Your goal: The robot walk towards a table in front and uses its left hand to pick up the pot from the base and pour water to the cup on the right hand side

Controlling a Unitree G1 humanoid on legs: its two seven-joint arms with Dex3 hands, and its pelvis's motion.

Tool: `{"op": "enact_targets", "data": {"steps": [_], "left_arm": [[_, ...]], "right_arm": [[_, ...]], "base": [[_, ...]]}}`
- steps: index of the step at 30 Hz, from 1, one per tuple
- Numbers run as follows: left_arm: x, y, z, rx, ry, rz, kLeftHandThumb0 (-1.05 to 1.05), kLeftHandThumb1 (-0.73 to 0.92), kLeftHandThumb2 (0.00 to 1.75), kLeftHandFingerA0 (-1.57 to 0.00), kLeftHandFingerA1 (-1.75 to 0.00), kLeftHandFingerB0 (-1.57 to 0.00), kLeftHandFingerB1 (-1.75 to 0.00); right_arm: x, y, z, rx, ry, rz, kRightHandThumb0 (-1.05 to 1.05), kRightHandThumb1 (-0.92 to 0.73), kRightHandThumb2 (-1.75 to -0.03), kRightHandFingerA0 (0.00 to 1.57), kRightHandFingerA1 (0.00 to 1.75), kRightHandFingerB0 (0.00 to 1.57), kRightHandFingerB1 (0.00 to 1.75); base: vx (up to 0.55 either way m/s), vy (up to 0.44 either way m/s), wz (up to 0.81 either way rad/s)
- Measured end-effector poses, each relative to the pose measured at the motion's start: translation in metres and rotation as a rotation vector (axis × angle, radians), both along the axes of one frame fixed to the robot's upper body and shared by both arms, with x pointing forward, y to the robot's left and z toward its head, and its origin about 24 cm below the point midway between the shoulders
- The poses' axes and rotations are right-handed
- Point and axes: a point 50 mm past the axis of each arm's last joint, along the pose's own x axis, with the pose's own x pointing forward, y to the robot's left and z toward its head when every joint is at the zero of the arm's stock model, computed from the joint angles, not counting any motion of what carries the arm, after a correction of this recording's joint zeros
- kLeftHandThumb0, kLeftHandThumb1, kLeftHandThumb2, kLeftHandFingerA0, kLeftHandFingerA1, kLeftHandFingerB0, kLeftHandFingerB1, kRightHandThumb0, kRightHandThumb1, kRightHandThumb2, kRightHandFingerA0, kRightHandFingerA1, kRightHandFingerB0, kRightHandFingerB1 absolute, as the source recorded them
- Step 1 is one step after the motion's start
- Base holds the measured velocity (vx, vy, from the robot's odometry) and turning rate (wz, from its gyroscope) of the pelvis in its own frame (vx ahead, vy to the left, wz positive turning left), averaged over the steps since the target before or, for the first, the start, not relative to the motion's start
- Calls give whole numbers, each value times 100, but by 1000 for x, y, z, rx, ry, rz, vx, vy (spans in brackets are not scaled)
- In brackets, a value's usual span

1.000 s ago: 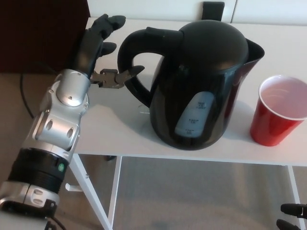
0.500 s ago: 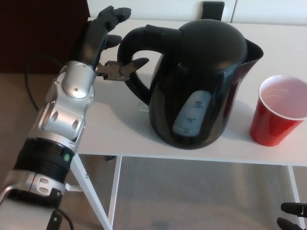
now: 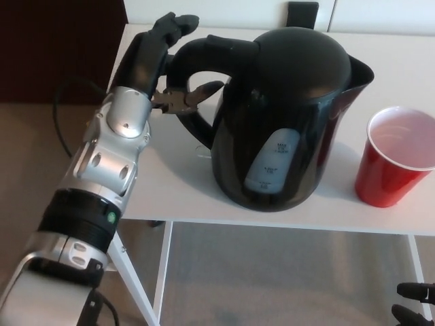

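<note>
The robot's open left hand point(image 3: 166, 64) bracketed the glossy black kettle's point(image 3: 285, 115) handle point(image 3: 194, 81); a loose grip risked tipping it toward the red plastic cup point(image 3: 393, 163).

home-like room: carpet point(image 3: 285, 272), white table point(image 3: 170, 183)

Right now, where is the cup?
In the head view the cup stands at the table's right edge, just right of the kettle.
</note>
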Motion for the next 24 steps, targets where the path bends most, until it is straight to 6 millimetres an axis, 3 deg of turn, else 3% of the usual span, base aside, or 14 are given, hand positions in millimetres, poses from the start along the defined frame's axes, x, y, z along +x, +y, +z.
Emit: {"op": "enact_targets", "data": {"steps": [1,2,3,4,5,6,7,8,9,10,19,20,21,24], "left_arm": [[0,-1,0,4,2,-3,-25,77,63,-118,-82,-40,-33],[1,-2,1,11,4,-11,-25,77,63,-118,-82,-40,-33],[2,-4,2,21,9,-22,-7,81,64,-105,-85,-69,-41],[4,-5,3,28,15,-30,-7,81,64,-105,-85,-69,-41],[5,-6,3,32,24,-35,-2,84,67,-96,-52,-97,-58],[7,-6,4,31,35,-39,-2,84,67,-96,-52,-97,-58],[10,-6,4,24,50,-40,-4,77,75,-105,-95,-93,-93],[12,-6,4,18,60,-40,-4,77,75,-105,-95,-93,-93],[13,-6,4,12,66,-40,-2,73,82,-101,-116,-82,-120],[13,-6,5,9,69,-40,-3,72,84,-105,-125,-81,-120],[17,-8,4,-19,75,-55,-10,79,64,-95,-129,-76,-118],[17,-8,4,-18,75,-56,-13,79,65,-96,-140,-76,-118],[17,-8,4,-19,76,-57,-19,80,63,-96,-141,-76,-110],[17,-9,4,-45,79,-62,-17,81,65,-96,-146,-76,-110]], "right_arm": [[0,0,0,0,0,0,-47,-26,-56,96,78,78,65],[0,0,0,0,-2,-1,-47,-26,-56,96,78,78,65],[1,0,0,-1,-3,-1,-46,-27,-55,99,78,79,65],[1,0,1,-2,-3,0,-46,-27,-55,99,78,79,65],[2,0,1,-3,-4,1,-56,-17,-74,91,81,70,69],[2,0,1,-4,-5,2,-56,-17,-74,91,81,70,69],[2,0,1,-5,-5,3,-48,-29,-55,96,75,75,64],[2,0,1,-5,-6,3,-48,-29,-55,96,75,75,64],[2,0,1,-6,-6,3,-58,-17,-72,91,79,72,69],[2,0,1,-6,-6,3,-58,-17,-73,88,79,72,69],[3,1,2,-10,-7,9,-61,-17,-72,89,77,70,67],[3,1,2,-11,-6,10,-54,-28,-52,94,75,76,63],[3,1,2,-11,-6,11,-63,-20,-74,85,77,70,68],[3,1,2,-15,-4,15,-56,-19,-75,86,79,68,68]], "base": [[0,0,0],[0,0,0],[0,0,0],[0,0,0],[0,0,0],[0,0,0],[0,0,0],[0,0,0],[0,0,0],[0,0,0],[0,0,0],[0,0,0],[0,0,0],[0,0,0]]}}
